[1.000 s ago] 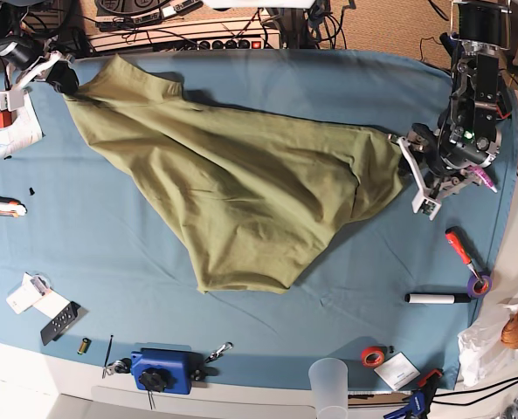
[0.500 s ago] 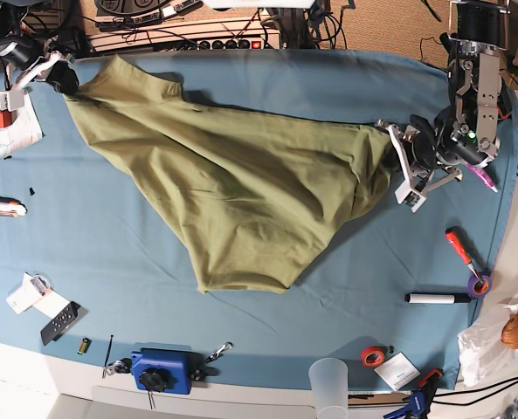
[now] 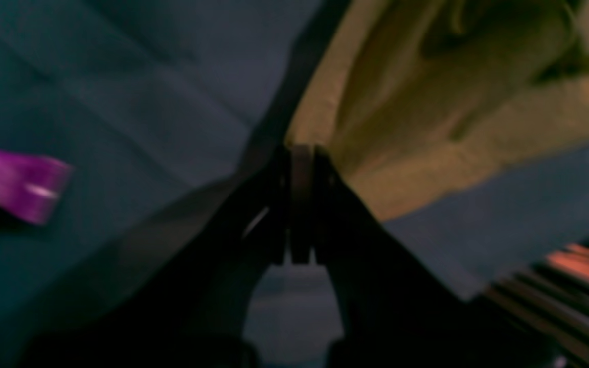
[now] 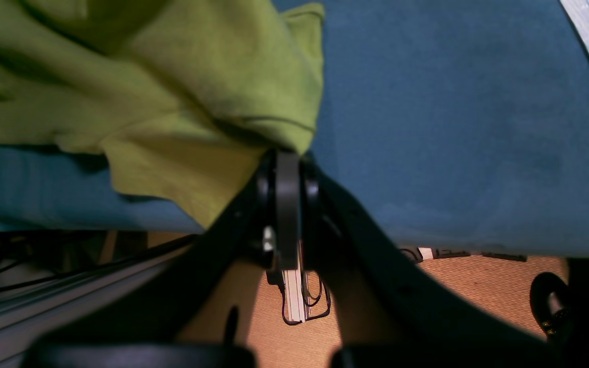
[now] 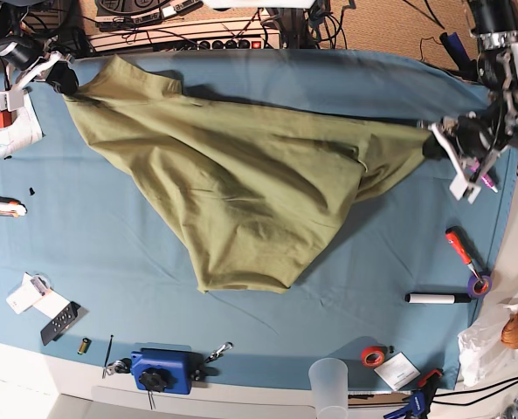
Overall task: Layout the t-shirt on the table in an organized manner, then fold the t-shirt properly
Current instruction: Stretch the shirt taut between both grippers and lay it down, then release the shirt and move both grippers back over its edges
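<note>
**Stretching the t-shirt between 2 closed pincers**

Spanning the counter from corner to side, the olive-green t-shirt lies pulled into a long slanted shape. In the base view its upper left corner sits at the far left edge of the teal cloth, and its opposite tip reaches the right side.

The right pincer is clamped on a bunched hem of the shirt at that far left corner, jaws pressed together with fabric draping away above them. The left pincer is likewise closed on a pinch of cloth at the shirt's right tip; the wrist view is blurred, yet the jaws plainly meet on the fabric's edge.

Between the 2 grips the upper edge of the shirt runs fairly taut, while the lower body sags toward the near side in a rounded, wrinkled lobe.

A purple tool lies just beside the left pincer. Farther along the right side lie a red-handled screwdriver and a white marker.
</note>
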{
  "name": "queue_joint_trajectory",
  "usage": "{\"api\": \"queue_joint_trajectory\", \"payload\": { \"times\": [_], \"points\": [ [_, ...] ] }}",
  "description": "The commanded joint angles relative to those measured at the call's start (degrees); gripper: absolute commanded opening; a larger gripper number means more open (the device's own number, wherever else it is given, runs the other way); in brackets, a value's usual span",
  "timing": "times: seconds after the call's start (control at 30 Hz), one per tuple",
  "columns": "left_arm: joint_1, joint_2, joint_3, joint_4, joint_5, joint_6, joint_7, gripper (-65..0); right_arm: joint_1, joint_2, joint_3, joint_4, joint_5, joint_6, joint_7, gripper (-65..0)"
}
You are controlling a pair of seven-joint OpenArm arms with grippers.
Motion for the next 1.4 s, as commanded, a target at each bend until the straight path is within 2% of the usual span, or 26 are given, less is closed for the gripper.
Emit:
{"api": "queue_joint_trajectory", "payload": {
  "times": [0.0,0.27,0.53,0.6,0.7,0.8,1.0,1.07,1.13,1.17,1.23,1.3,1.37],
  "points": [
    [1.0,-0.8,-0.8,0.8,-1.1,-0.2,0.2,-65.0,-0.2,1.0,0.5,0.7,0.8,0.1,1.1,-65.0],
    [10.9,-0.8,-1.0,1.0,-2.6,-0.2,1.3,-65.0,-0.2,1.0,0.5,0.7,0.5,0.1,0.3,-65.0],
    [12.7,-0.8,-2.1,1.1,-2.6,-0.2,0.9,-65.0,-0.2,1.1,1.0,0.7,0.6,0.1,0.3,-65.0],
    [12.7,-0.8,-4.2,1.5,-2.6,-0.5,0.8,-65.0,-0.2,1.9,1.9,0.7,0.6,0.1,0.3,-65.0],
    [12.0,-0.8,-8.6,1.9,-2.8,-2.8,0.6,-65.0,-0.2,4.8,2.4,0.7,0.6,0.1,0.8,-65.0],
    [11.8,-0.8,-12.7,2.0,-4.7,-2.8,1.6,-65.0,-0.2,7.1,2.4,0.7,0.6,0.1,0.3,-65.0],
    [12.1,-0.7,-14.5,2.0,-10.9,-2.8,3.4,-65.0,-0.2,7.3,2.4,0.7,0.8,0.1,0.3,-65.0],
    [12.1,-0.7,-14.5,2.0,-10.9,-2.8,3.5,-53.6,-0.2,7.3,2.4,0.7,0.8,0.1,0.3,-63.5],
    [12.1,-0.7,-14.5,2.0,-10.9,-2.8,3.5,-43.0,-0.3,7.4,2.4,0.7,0.7,0.1,0.3,-52.6],
    [12.1,-0.7,-14.5,2.0,-10.9,-2.8,3.6,-39.9,-0.4,7.4,2.4,0.7,0.8,0.1,0.3,-47.6],
    [12.1,-0.7,-14.5,2.0,-10.9,-2.8,4.9,-38.8,-0.7,7.4,2.4,0.7,0.8,0.1,0.3,-41.7],
    [12.1,-0.9,-14.5,2.2,-11.0,-2.8,5.8,-38.8,-0.7,7.6,2.4,0.7,1.1,0.1,0.3,-41.4],
    [12.1,-0.9,-15.1,2.6,-12.2,-2.8,5.1,-38.8,-0.8,7.7,2.4,0.7,4.9,0.1,0.3,-41.5]
  ]
}}
